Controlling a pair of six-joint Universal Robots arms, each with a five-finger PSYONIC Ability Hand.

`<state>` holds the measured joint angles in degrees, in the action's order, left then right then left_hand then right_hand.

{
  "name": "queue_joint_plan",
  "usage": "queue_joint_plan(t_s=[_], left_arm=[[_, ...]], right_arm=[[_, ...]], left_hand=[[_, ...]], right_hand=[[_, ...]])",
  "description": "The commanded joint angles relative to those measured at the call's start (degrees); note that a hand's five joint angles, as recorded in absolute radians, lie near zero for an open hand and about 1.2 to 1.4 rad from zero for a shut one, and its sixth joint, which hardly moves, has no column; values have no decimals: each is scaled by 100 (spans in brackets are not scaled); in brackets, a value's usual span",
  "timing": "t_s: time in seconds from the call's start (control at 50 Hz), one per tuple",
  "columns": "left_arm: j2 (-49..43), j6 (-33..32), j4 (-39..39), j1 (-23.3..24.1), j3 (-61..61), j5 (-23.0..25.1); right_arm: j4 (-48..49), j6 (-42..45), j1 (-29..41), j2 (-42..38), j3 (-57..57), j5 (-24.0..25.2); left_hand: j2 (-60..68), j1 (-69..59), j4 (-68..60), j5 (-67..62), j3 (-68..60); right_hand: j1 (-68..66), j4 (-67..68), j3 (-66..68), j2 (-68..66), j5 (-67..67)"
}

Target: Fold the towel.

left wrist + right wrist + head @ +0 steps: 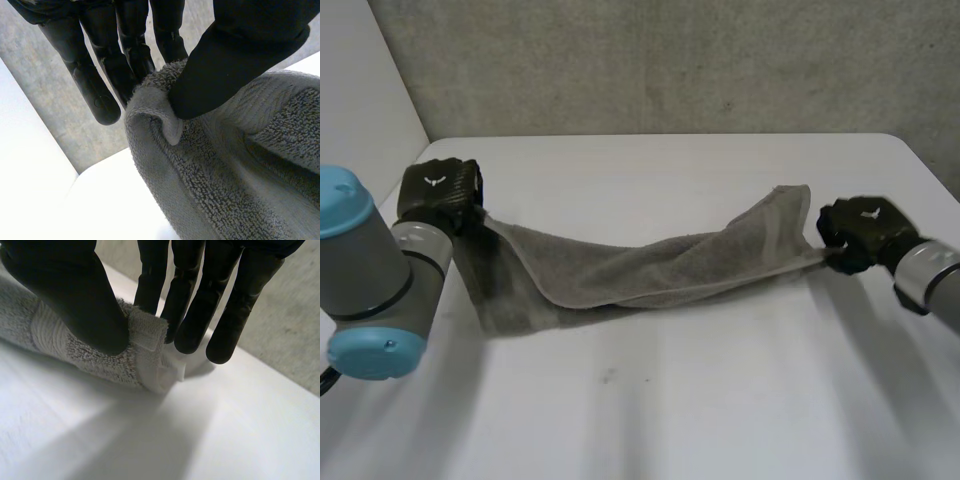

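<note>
Grey towel (650, 265) spans left hand (440, 195) to right hand (860, 232), both pinching ends.

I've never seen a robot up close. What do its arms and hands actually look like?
Each arm is a thick grey tube; the left arm shows rounded joints closed by light-blue caps, the right arm a dark ring. The left hand and right hand are black, each with a small white emblem on its back, slim round-tipped fingers and a broader thumb.
</note>
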<state>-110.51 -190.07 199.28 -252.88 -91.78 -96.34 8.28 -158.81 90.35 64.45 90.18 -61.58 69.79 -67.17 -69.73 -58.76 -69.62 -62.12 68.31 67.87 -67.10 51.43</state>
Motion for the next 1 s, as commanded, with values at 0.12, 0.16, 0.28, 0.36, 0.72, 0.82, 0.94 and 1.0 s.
queue_joint_plan(t_s=[0.12, 0.16, 0.28, 0.36, 0.72, 0.82, 0.94, 1.0], left_arm=[[1381, -21, -2135, 10, -24, 45], [1568, -65, -2508, 10, -42, 45], [2243, -398, -3736, -25, -77, 54], [2368, -689, -4072, -60, -94, 54], [-390, -1234, -2905, 81, 747, 54], [-866, -1226, -2089, 81, 1634, 54], [-762, -1156, 114, 81, 2330, 98], [-403, -1033, 1353, 89, 2340, 194]], right_arm=[[-2881, 95, -474, 1499, -852, 797], [-3210, 219, -571, 1764, -967, 806], [-4069, 1069, -896, 2510, -1283, 797], [-4502, 1546, -1020, 2564, -1345, 797], [-4319, 1934, 77, -413, -2600, 17], [-3240, 1504, 395, -792, -3320, -607], [-616, 266, 667, -584, -3920, -1284], [888, -280, 659, -84, -3650, -1653]], left_hand=[[1021, -1283, -1027, -1124, -1038], [1021, -1283, -1027, -1124, -1038], [1021, -1283, -1027, -1124, -1038], [1021, -1283, -1027, -1124, -1038], [1021, -1283, -1027, -1124, -1038], [1021, -1283, -1027, -1124, -1038], [1021, -1283, -1027, -1124, -1038], [1021, -1283, -1027, -1124, -1038]], right_hand=[[-1788, 1169, 1213, -1290, 1857], [-1788, 1169, 1213, -1290, 1857], [-1788, 1169, 1213, -1290, 1857], [-1788, 1169, 1213, -1290, 1857], [-1788, 1169, 1213, -1290, 1857], [-1788, 1169, 1213, -1290, 1857], [-1788, 1169, 1213, -1290, 1857], [-1788, 1169, 1213, -1290, 1857]])
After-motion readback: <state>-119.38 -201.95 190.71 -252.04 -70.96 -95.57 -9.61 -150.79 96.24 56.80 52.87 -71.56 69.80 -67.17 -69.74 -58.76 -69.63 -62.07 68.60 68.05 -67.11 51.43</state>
